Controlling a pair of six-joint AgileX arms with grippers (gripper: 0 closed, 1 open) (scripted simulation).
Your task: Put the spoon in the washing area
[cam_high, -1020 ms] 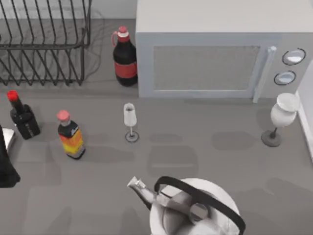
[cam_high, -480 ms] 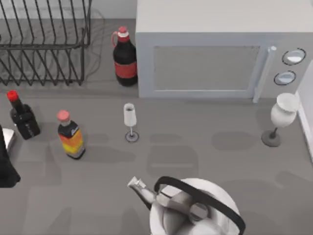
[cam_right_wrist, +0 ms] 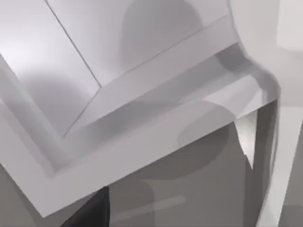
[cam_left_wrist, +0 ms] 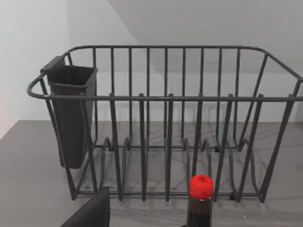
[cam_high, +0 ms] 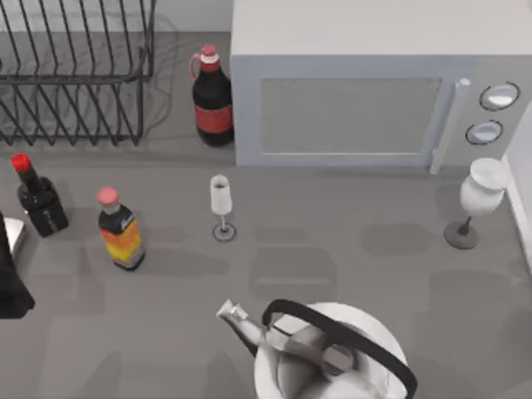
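The spoon is out of view, and I cannot tell where the washing area is. My left arm (cam_high: 10, 278) stands at the table's far left edge, beside a dark sauce bottle with a red cap (cam_high: 37, 199). Its wrist camera faces the black wire dish rack (cam_left_wrist: 165, 99), which has a dark cutlery holder (cam_left_wrist: 71, 113) on one end, and the same red cap (cam_left_wrist: 201, 187) sits close in front. One dark corner of a finger (cam_left_wrist: 90, 213) shows there. The right wrist view looks closely at white panels and edges (cam_right_wrist: 142, 127), with a dark finger corner (cam_right_wrist: 90, 210).
A microwave (cam_high: 366, 91) fills the back right, with a cola bottle (cam_high: 212, 100) beside it. Also on the table are the dish rack (cam_high: 75, 79), an orange-labelled bottle (cam_high: 120, 233), a small wine glass (cam_high: 221, 208), a white goblet (cam_high: 478, 199) and a kettle (cam_high: 324, 353) at the front.
No object has moved. Only faint shadows over the table's front right have shifted slightly.
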